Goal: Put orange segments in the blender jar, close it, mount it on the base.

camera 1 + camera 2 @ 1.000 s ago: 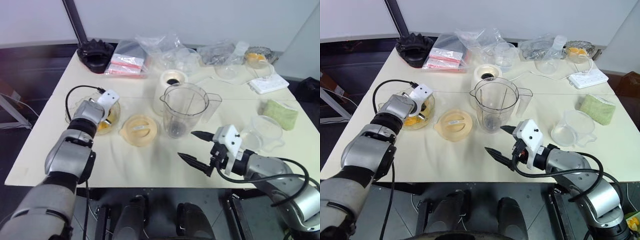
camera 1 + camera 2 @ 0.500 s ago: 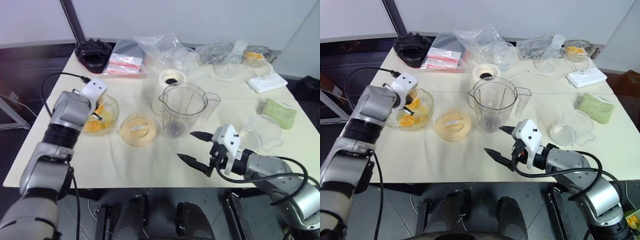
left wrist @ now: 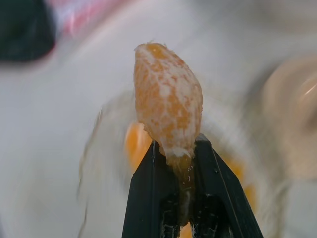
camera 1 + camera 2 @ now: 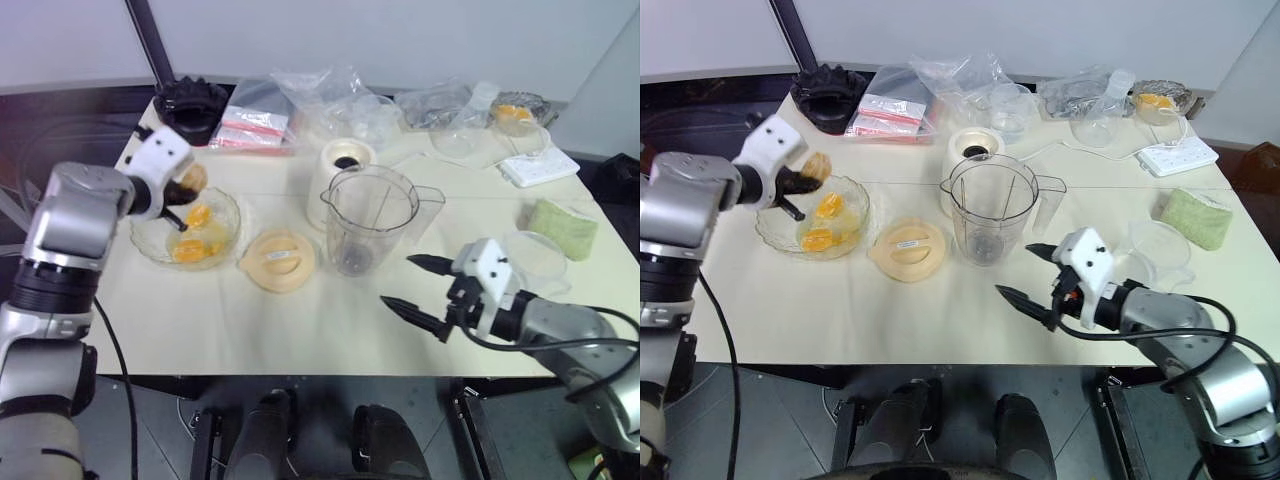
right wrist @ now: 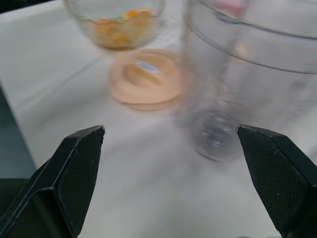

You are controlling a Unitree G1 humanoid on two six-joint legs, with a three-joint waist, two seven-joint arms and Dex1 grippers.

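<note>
My left gripper (image 4: 183, 186) is shut on one orange segment (image 3: 168, 99), held in the air above the far left rim of a glass dish (image 4: 150, 243). More orange segments (image 4: 197, 215) lie in that dish. The blender jar (image 4: 370, 215) stands upright and open at the table's middle, dark blades at its bottom. Right behind it is the white base (image 4: 338, 162). A pale orange lid (image 4: 278, 260) lies flat between dish and jar. My right gripper (image 4: 400, 282) is open and holds nothing, well above the table to the front right of the jar (image 5: 247, 74).
A small clear cup (image 4: 535, 262) stands right of my right gripper. A green sponge (image 4: 560, 225) and a white power strip (image 4: 537, 165) lie further right. Plastic bags (image 4: 300, 100), a black object (image 4: 190, 108) and another bowl with orange pieces (image 4: 515, 110) line the far edge.
My left gripper has risen out of the glass dish with an orange segment pinched in it. My right gripper has shifted a little to the right, still open.
</note>
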